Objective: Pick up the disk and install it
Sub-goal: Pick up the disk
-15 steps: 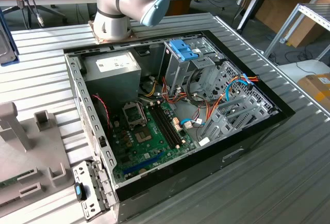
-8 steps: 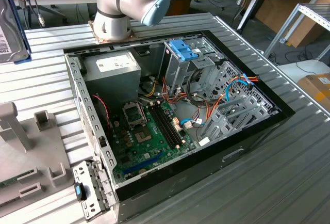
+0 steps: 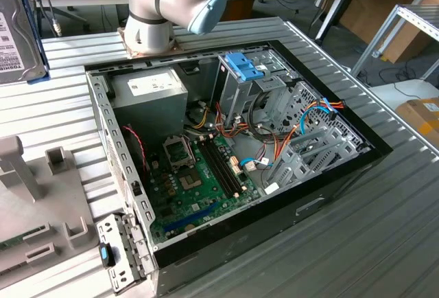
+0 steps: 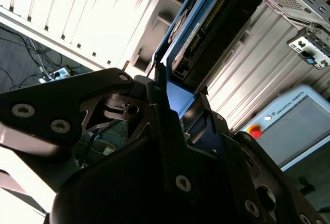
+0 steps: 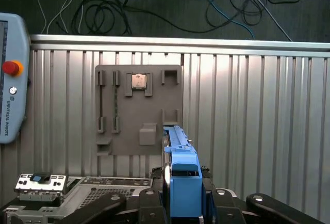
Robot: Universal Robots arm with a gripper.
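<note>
In both wrist views my gripper point(image 5: 184, 195) is shut on the disk point(image 5: 183, 175), with black fingers point(image 5: 210, 199) on either side of its bright blue carrier frame. In the second wrist view the disk point(image 4: 209, 30) sticks out beyond the gripper point(image 4: 178, 105), showing its dark body and blue edge. At the exterior view's far left edge the disk point(image 3: 15, 33) hangs above the ribbed table, away from the open computer case point(image 3: 103, 140). In the case, a metal drive cage point(image 3: 236, 95) carries a blue plastic tab point(image 3: 243, 64).
A grey fixture plate point(image 5: 139, 108) holding a small chip lies on the ribbed metal table point(image 5: 258, 110) below the disk. A teach pendant point(image 5: 10, 74) sits at the table's edge, and cables point(image 5: 154, 4) lie on the floor. The arm's base point(image 3: 154, 16) stands behind the case.
</note>
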